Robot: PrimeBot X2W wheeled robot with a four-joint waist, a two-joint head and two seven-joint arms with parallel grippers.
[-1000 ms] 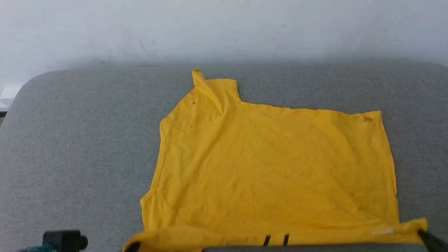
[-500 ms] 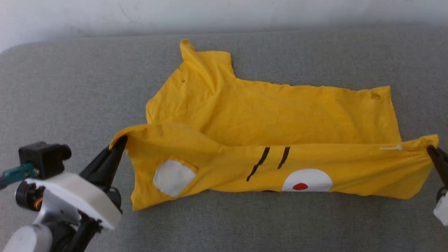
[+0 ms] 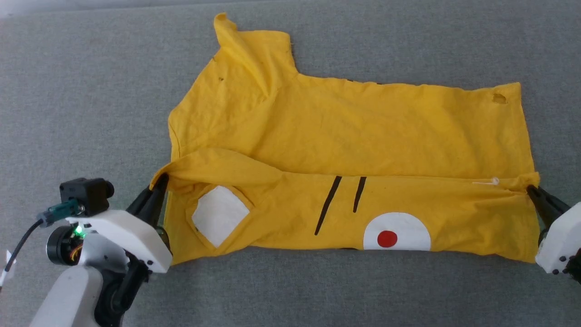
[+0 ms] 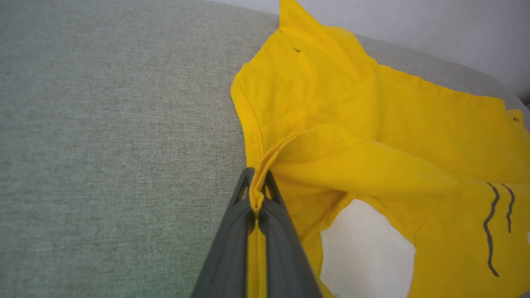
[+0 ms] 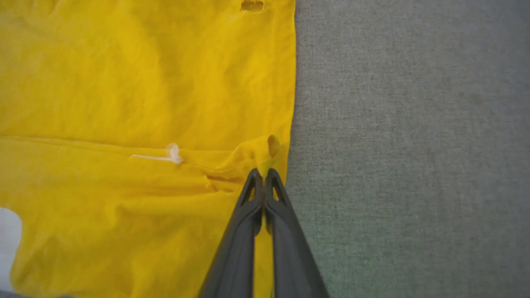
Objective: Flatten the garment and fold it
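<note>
1. Table [image 3: 68,91]: a grey woven surface spreads under everything and runs past both arms.
2. Garment [image 3: 363,127]: the bright yellow T-shirt lies in the middle of the table, neck end toward the robot's left and hem toward its right. Its far half lies flat with the plain side up. The near edge is turned over onto it, so a long band of the printed side faces up along the front. One sleeve juts out at the far left corner.
3. Left gripper [image 3: 160,180]: it sits at the left end of the fold line. In the left wrist view its fingers [image 4: 232,231] are pressed together on a pinch of yellow cloth at the shoulder.
4. Right gripper [image 3: 531,190]: it sits at the right end of the same fold line. In the right wrist view its fingers [image 5: 285,236] are closed tight on the hem corner, with a strip of yellow showing between them.
5. White half-disc [image 3: 408,229]: printed on the turned-over band, right of centre and cut off by the near edge, with a red dot [image 3: 387,238] inside it.
6. White patch [image 3: 220,215]: on the folded sleeve, just beside the left fingers.
7. Black whisker lines [image 3: 327,205]: two slanted strokes between the patch and the half-disc.
8. White thread [image 3: 488,182]: a short strand with a small knot on the fold line, near the right fingers.
9. Hole [image 3: 500,98]: a small tear at the far right corner of the hem.
</note>
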